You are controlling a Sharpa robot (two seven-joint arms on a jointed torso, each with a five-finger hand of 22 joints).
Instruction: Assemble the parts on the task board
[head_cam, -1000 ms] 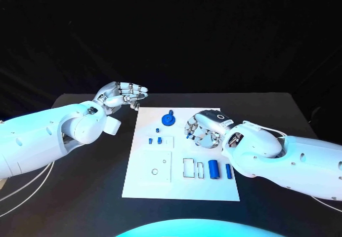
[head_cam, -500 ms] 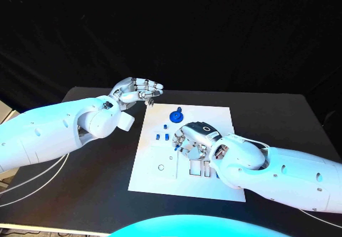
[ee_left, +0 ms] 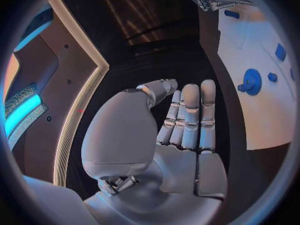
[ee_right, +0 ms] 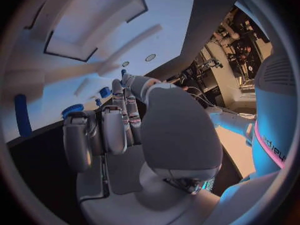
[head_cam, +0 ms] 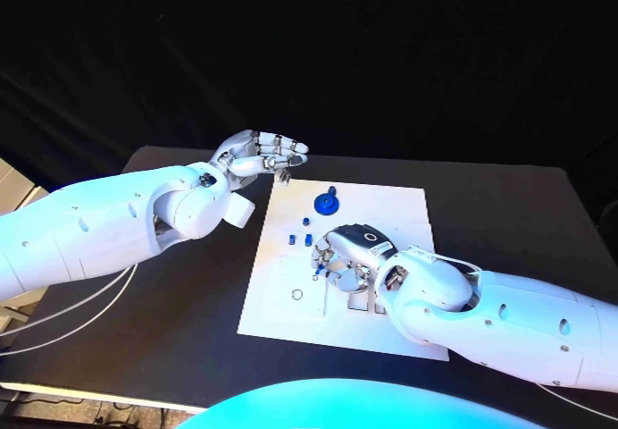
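Head view has my right hand low over the middle of the task board, fingers curled, holding a small blue part at the fingertips; left hand hovers empty, loosely curled, off the far-left corner; blind descent could knock the small blue parts.

board: your task board sits mid-bench | far end: round part on it, small parts just nearer you | left hand off the board's far-left corner, over bench | right hand over board's middle, slots behind its arm
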